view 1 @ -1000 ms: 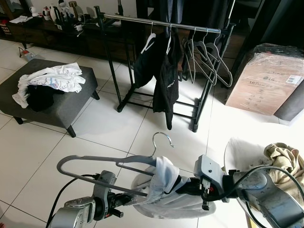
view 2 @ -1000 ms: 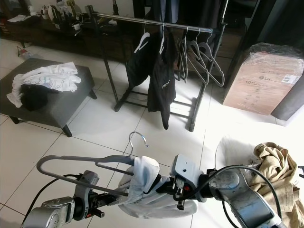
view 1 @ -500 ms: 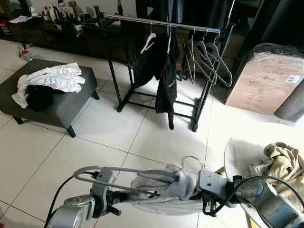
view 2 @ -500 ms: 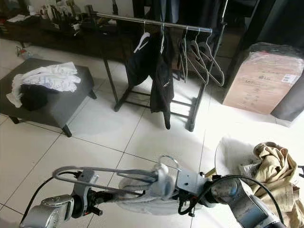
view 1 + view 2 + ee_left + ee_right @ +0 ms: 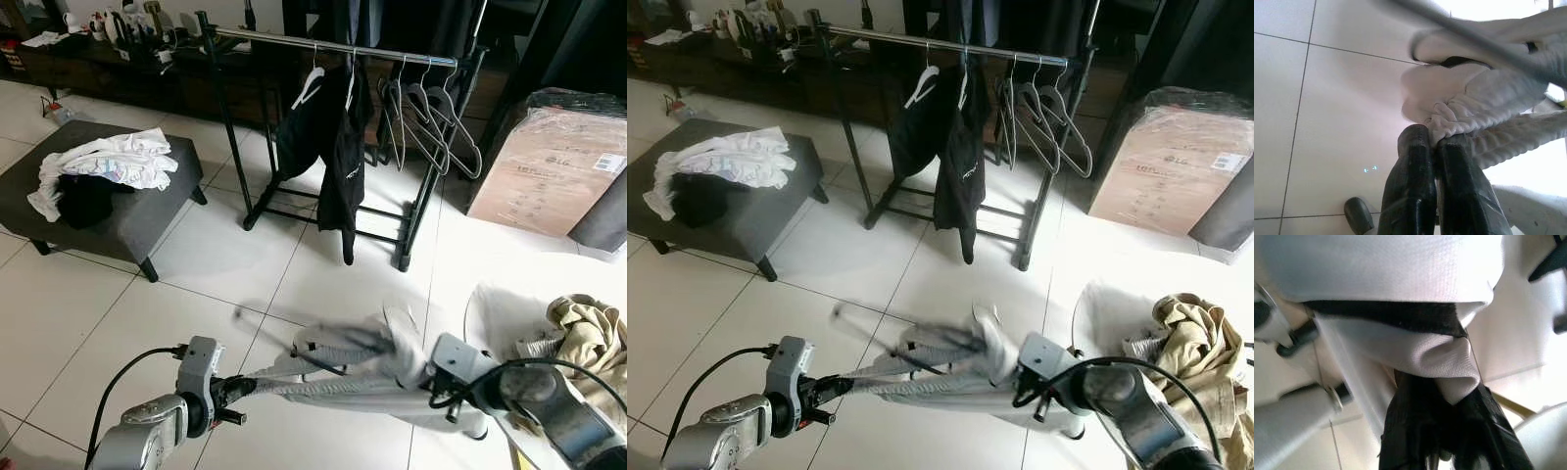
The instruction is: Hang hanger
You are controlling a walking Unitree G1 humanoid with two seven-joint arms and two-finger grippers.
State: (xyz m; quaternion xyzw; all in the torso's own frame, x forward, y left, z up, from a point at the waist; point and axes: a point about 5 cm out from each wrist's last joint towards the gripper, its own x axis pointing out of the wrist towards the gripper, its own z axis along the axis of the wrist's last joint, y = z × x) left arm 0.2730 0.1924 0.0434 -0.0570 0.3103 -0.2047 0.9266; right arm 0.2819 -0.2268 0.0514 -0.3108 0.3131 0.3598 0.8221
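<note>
A white garment (image 5: 362, 367) with a black collar band is stretched low over the floor between my two grippers, blurred by motion. The grey hanger (image 5: 294, 343) lies tangled in it and shows only as a smear; its bar crosses the left wrist view (image 5: 1474, 39). My left gripper (image 5: 230, 387) is shut on a bunched fold of the white cloth (image 5: 1449, 122). My right gripper (image 5: 423, 364) is shut on the garment near its collar (image 5: 1420, 352). The clothes rack rail (image 5: 333, 44) stands well ahead.
On the rack hang black garments (image 5: 328, 137) and several bare hangers (image 5: 431, 127). A grey ottoman (image 5: 147, 220) with clothes stands at the left, a wrapped cardboard box (image 5: 554, 166) at the right, and a white table or chair with beige laundry beside my right arm.
The hanger has dropped from upright, hook up, to low and flat. Both grippers have spread apart, pulling the white garment taut between them.
</note>
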